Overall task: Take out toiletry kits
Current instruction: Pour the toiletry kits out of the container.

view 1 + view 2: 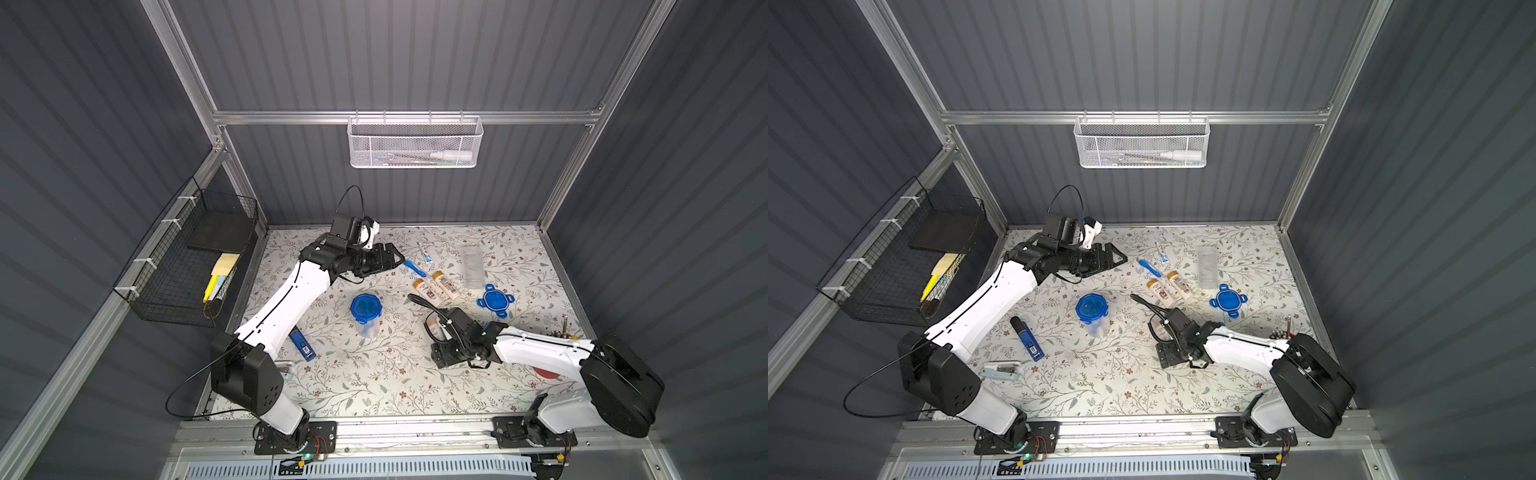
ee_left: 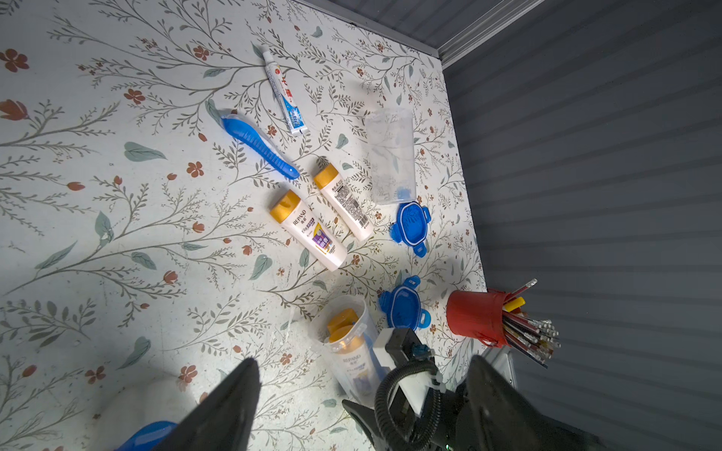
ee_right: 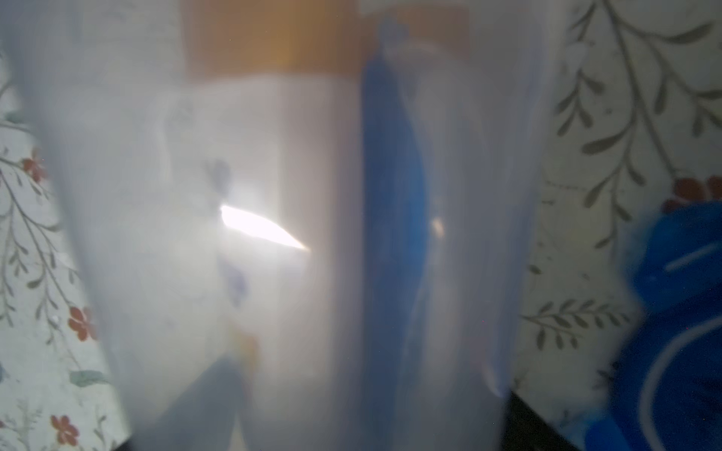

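Left gripper (image 1: 397, 258) hangs over the far side of the table (image 1: 374, 386), its fingers (image 2: 234, 402) spread with nothing between them. Nearer than it stands a closed jar (image 1: 365, 312), blue on top. Just right of the gripper, out on the table, lie a blue toothbrush (image 1: 414, 268), a toothpaste tube (image 1: 424, 252) farther back, and two cream bottles (image 1: 426, 293) side by side. Nearer, the right gripper (image 1: 435, 332) sits around a lidless jar (image 2: 347, 351) holding two tan-capped bottles (image 2: 344, 326) and a second toothbrush (image 3: 390, 195); whether the jaws press it I cannot tell. Right of the bottles lie a clear empty jar (image 1: 471, 266) and a loose blue lid (image 1: 494, 300).
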Motion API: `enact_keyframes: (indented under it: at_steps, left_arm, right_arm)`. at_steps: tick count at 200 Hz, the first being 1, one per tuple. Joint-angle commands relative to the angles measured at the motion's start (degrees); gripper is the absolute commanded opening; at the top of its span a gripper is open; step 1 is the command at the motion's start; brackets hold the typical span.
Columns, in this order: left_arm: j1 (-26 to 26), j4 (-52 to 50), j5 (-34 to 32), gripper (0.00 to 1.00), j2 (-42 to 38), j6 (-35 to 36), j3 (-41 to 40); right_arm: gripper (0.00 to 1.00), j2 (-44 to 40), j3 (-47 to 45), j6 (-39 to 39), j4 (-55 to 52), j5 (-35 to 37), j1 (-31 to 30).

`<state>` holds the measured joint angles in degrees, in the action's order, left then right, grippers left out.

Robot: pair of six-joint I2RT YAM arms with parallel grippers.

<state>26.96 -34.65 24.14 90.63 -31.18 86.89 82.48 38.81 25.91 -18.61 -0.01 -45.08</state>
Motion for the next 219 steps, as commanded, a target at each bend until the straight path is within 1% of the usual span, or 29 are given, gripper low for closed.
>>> enact_keyframes:
  at_steps: [1,15,33,40,56,80,102,120,145,190,219]
  left_arm:
    - [-0.24,0.46,0.92,0.85,0.53,1.42,-0.19]
    - [-0.24,0.36,0.57,0.85,0.34,1.69,-0.48]
    - [-0.24,0.12,0.34,0.85,0.25,2.03,-0.50]
    - [-0.24,0.04,0.25,0.86,0.25,2.17,-0.41]
    - [-0.24,0.03,0.23,0.86,0.27,2.21,-0.41]
    - [-0.33,0.11,0.43,0.86,0.09,2.18,-0.58]
    - [-0.33,0.18,0.23,0.86,-0.40,2.18,-1.10]
    - [-0.33,-0.06,0.04,0.86,-0.67,2.29,-1.22]
    - [-0.41,-0.58,-0.16,0.86,-1.05,2.53,-1.20]
    - [-0.42,-0.68,-0.35,0.86,-1.28,2.63,-1.45]
    - [-0.42,-0.18,0.09,0.86,-1.11,2.40,-1.97]
  right_arm:
    - [0.78,0.90,2.29,-0.40,-1.41,-0.50,-0.22]
    - [0.73,0.61,3.71,-0.81,-3.11,-0.29,-0.26]
    - [0.70,0.47,7.21,-1.64,-6.99,-0.06,-0.23]
    - [0.67,0.86,9.36,-2.25,-10.68,-0.21,-0.12]
    - [0.65,2.35,14.76,-3.81,-17.12,-0.61,-0.16]
    - [0.65,7.06,22.84,-5.91,-26.46,-0.46,-0.14]
    - [0.65,13.55,29.81,-7.16,-33.82,-0.96,-0.01]
    - [0.64,17.74,32.42,-8.32,-35.66,-1.72,0.12]
    - [0.64,20.85,34.44,-9.20,-36.87,-4.66,0.29]
    - [0.63,20.19,37.20,-11.76,-39.70,-6.96,2.53]
    - [0.64,21.81,42.20,-13.49,-43.62,-12.17,6.28]
